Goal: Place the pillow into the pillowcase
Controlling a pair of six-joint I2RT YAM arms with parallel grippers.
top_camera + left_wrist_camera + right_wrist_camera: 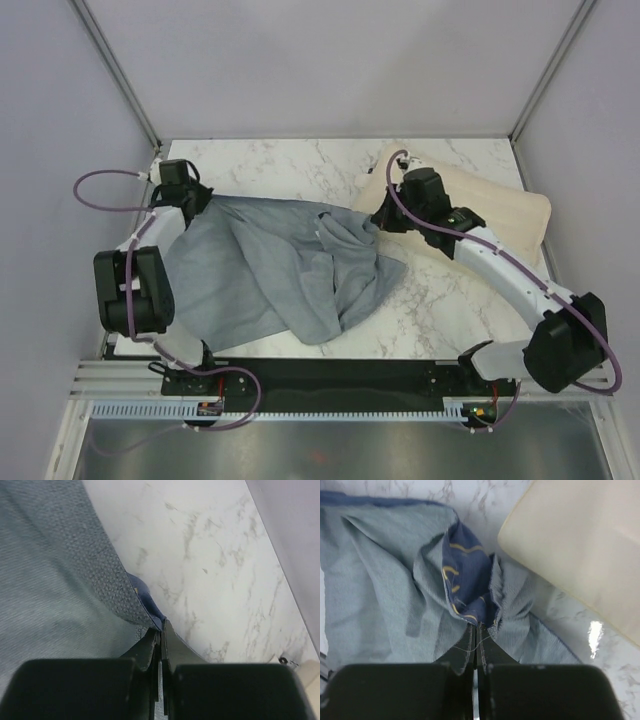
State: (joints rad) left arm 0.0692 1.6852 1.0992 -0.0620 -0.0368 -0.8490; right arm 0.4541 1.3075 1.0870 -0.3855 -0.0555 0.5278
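The pillowcase (pixel 280 270) lies crumpled on the marble table, its paler grey-blue inner side up. My left gripper (pixel 200 205) is shut on its far left edge; the left wrist view shows the jaws (pixel 161 625) pinching a dark blue hem of the pillowcase (pixel 50 580). My right gripper (pixel 383 220) is shut on its far right edge; the right wrist view shows the gripper (pixel 477 625) clamped on a bunched fold of the pillowcase (pixel 380 580), dark blue with yellow marks. The cream pillow (pixel 500 205) lies at the back right, partly under my right arm, and shows in the right wrist view (pixel 580 545).
The marble table (pixel 440 300) is enclosed by pale walls on the left, back and right, with metal posts (pixel 120 70) at the back corners. A black base rail (pixel 340 380) runs along the near edge. Purple cables loop off both arms.
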